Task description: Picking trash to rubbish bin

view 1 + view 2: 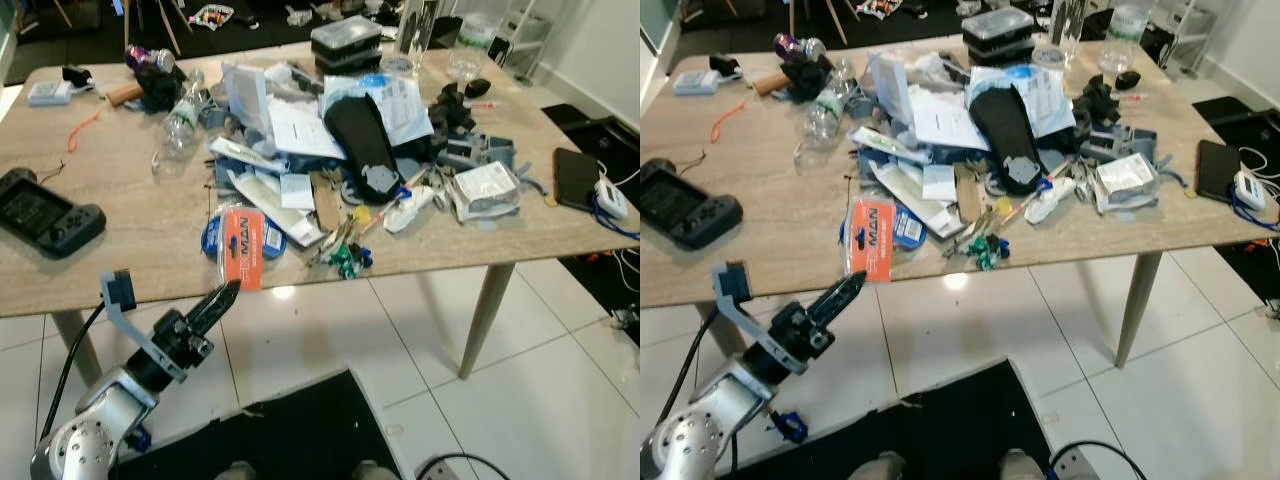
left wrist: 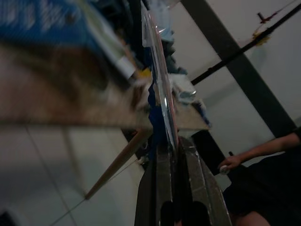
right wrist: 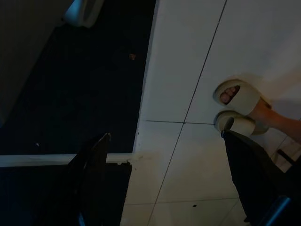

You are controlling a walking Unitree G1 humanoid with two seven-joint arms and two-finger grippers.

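The left gripper (image 1: 228, 293) reached up to the table (image 1: 120, 230) edge, fingers pinched on the orange packet (image 1: 241, 249) held up clear of the table; the right gripper (image 3: 164, 183) hung over floor tiles, fingers spread, beside a person's slippers (image 3: 237, 107).

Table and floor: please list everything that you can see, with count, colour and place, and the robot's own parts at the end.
Table: one, light wood, across the view.
Orange packet: one, orange and white, in the air by the front edge, pinched by the left gripper.
Game controller: one, black, robot's left side.
Plastic bottle: one, clear, lying left of the pile.
Black pouch: one, on the papers in the middle.
White papers: several, centre pile.
Phone: one, dark, right edge.
Person's slippers: two, pale, on the white tiles.
Left gripper: shut on the packet.
Right gripper: open, above the floor.
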